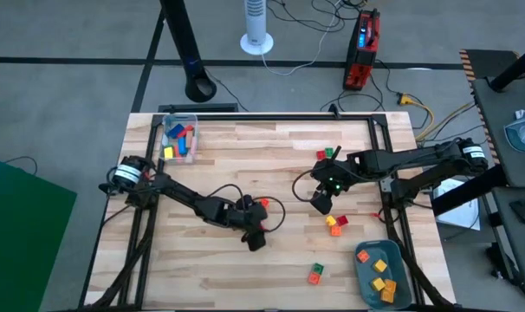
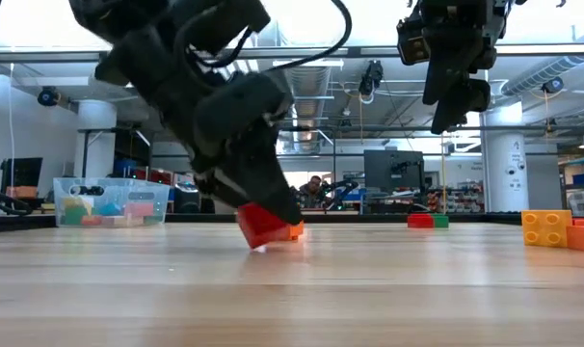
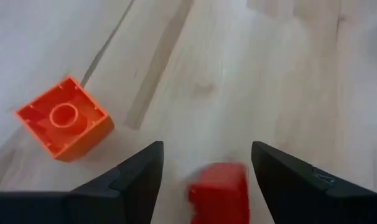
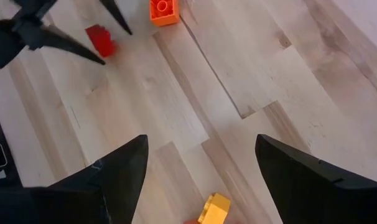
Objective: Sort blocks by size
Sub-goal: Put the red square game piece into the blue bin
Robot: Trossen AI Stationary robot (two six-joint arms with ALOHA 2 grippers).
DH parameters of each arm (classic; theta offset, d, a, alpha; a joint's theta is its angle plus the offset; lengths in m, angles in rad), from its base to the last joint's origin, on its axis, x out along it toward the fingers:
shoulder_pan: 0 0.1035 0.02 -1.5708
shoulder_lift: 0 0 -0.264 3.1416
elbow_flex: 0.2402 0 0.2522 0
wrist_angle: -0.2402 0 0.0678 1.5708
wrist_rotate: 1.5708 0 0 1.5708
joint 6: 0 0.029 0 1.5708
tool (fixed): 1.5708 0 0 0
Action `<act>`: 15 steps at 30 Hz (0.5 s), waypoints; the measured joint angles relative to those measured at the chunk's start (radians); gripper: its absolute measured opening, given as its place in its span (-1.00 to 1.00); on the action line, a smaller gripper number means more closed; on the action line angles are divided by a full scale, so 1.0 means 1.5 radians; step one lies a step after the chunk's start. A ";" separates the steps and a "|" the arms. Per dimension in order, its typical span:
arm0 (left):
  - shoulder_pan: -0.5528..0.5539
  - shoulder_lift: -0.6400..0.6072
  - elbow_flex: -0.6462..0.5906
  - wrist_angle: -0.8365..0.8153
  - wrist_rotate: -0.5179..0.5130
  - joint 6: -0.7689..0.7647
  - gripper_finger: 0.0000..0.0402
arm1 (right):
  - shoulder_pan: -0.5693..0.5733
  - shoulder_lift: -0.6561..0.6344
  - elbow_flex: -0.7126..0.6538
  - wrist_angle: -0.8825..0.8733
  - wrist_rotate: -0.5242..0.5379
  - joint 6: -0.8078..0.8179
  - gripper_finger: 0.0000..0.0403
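Note:
A small red block (image 3: 218,190) lies on the table between the two fingers of my left gripper (image 3: 207,180), which is open and slants down at the table's middle (image 1: 258,215). An orange cube (image 3: 64,118) rests beside it, hollow underside up. In the low view the red block (image 2: 263,226) looks tilted under the fingertips. My right gripper (image 1: 321,201) hangs open well above the table, right of centre, with nothing between its fingers (image 4: 201,168). A yellow block (image 4: 213,208) lies below it. My left gripper stands with one finger on each side of the red block (image 3: 218,190). A gap shows on one side, and the other finger (image 3: 282,180) is very close. I cannot tell whether it touches the block.
A clear box (image 1: 179,139) with several blocks stands at the far left. A grey-blue tray (image 1: 366,277) with yellow and orange blocks sits at the near right. Loose blocks (image 1: 336,223) lie far right of centre (image 1: 329,154), below the right gripper and near the front (image 1: 316,274).

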 joint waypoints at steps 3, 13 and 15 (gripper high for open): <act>-0.014 0.001 0.036 -0.049 -0.013 -0.013 0.15 | 0.000 0.000 0.000 0.001 0.000 0.000 0.42; -0.038 0.003 0.086 -0.167 -0.034 0.015 0.15 | 0.000 0.000 0.000 0.003 0.000 -0.016 0.39; -0.044 0.003 0.088 -0.166 -0.035 0.033 0.15 | 0.000 0.000 0.000 0.003 0.000 -0.021 0.41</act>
